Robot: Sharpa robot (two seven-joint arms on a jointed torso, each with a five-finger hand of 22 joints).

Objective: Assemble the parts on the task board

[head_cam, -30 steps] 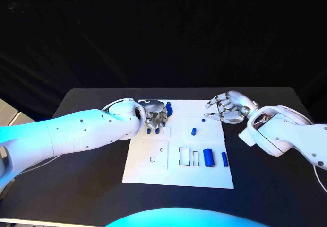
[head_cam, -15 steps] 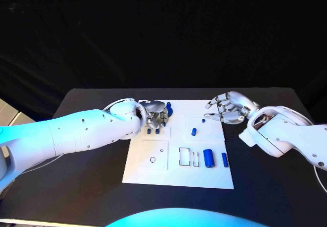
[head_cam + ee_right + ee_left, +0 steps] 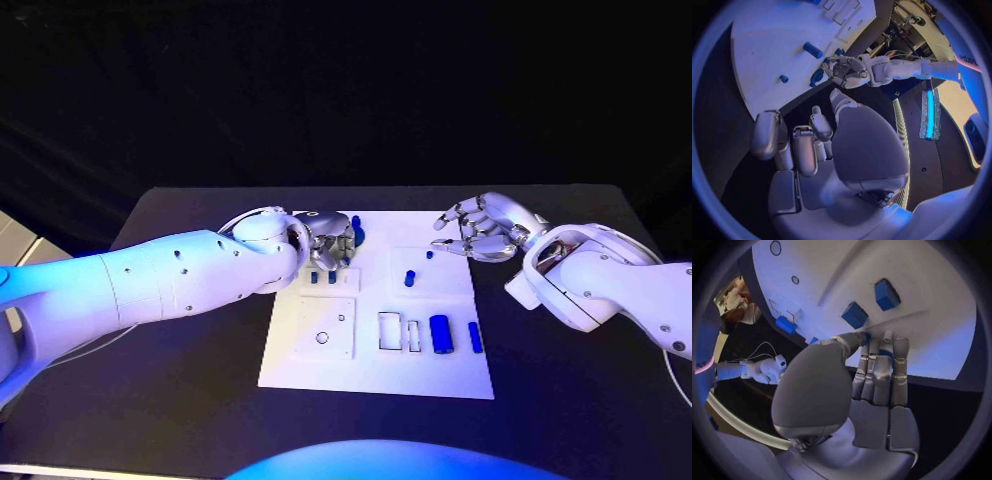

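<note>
Over the last second almost nothing has moved: the left hand (image 3: 329,250) has stayed at the board's (image 3: 433,375) far-left corner, fingers curled down onto a dark blue part (image 3: 356,232), so this grasp looks still unsettled. Whether the fingers actually pinch it, I cannot tell. The part sits under the fingertips, showing at about 1 o'clock from the hand. The right hand (image 3: 483,228) hovers spread and empty over the bench (image 3: 188,400) off the board's far-right corner.
</note>
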